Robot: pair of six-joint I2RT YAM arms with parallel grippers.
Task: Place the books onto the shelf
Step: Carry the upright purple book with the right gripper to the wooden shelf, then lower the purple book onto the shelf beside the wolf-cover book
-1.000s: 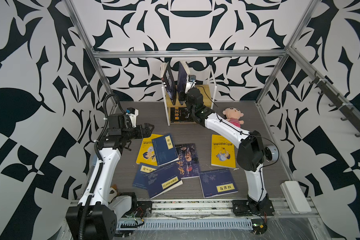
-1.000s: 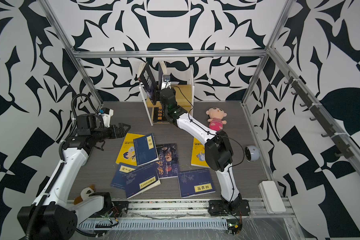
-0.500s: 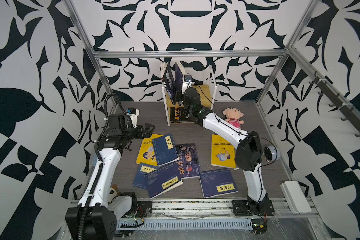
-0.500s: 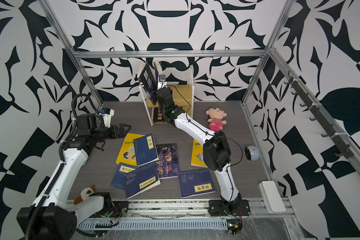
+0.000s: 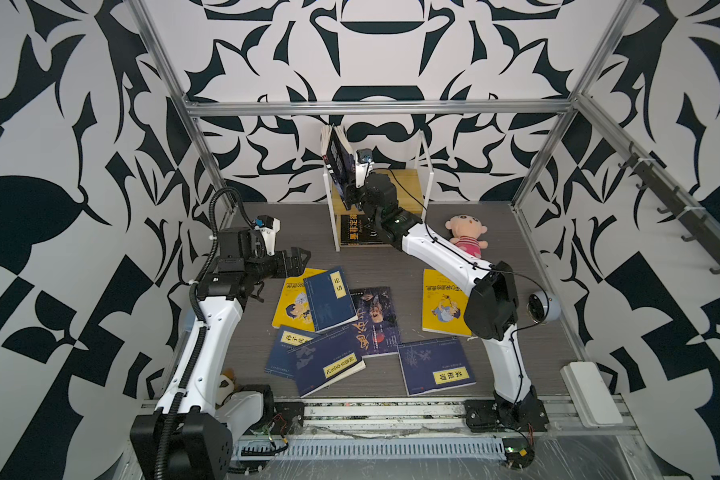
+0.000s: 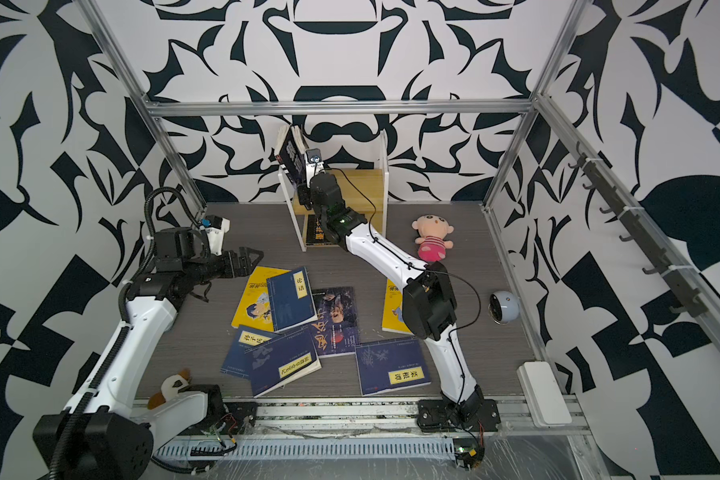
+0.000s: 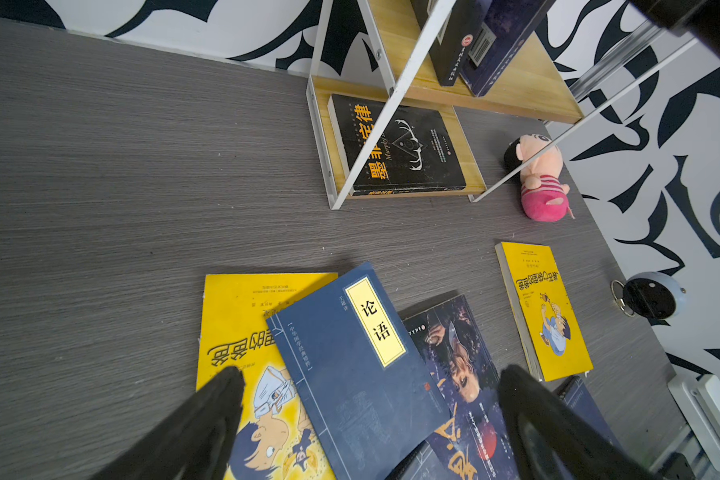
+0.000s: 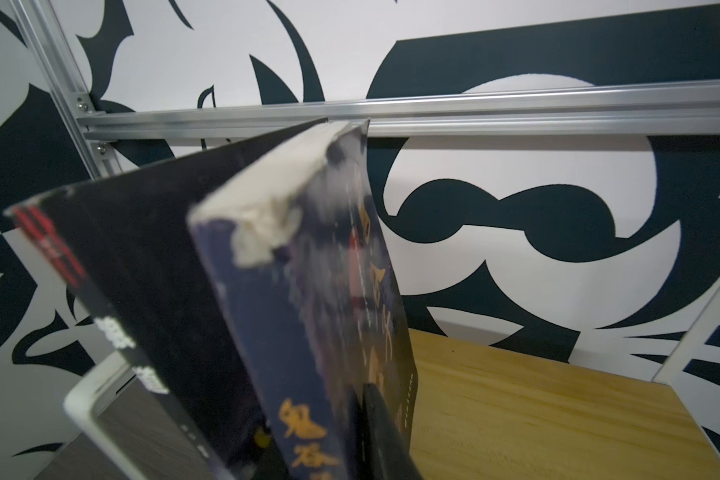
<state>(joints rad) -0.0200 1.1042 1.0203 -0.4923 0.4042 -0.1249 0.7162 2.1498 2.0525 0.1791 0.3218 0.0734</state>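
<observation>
- Right gripper (image 5: 352,194) sits at the shelf's (image 5: 408,183) top board, beside a dark book (image 8: 308,332) leaning on a black book (image 8: 142,270) for support; its grip cannot be told.
- Left gripper (image 7: 371,374), jaws wide, hovers over floor books (image 5: 329,303), ready to pick.

Walls (image 5: 433,50): white panels with bold black leaf-like shapes, on every side.
Floor (image 5: 304,220): grey wood-grain board.
Frame (image 5: 375,108): bare aluminium bars along edges and corners.
Hook rail (image 5: 666,193): dark, on one side bar.
Light: even, soft shadows.
</observation>
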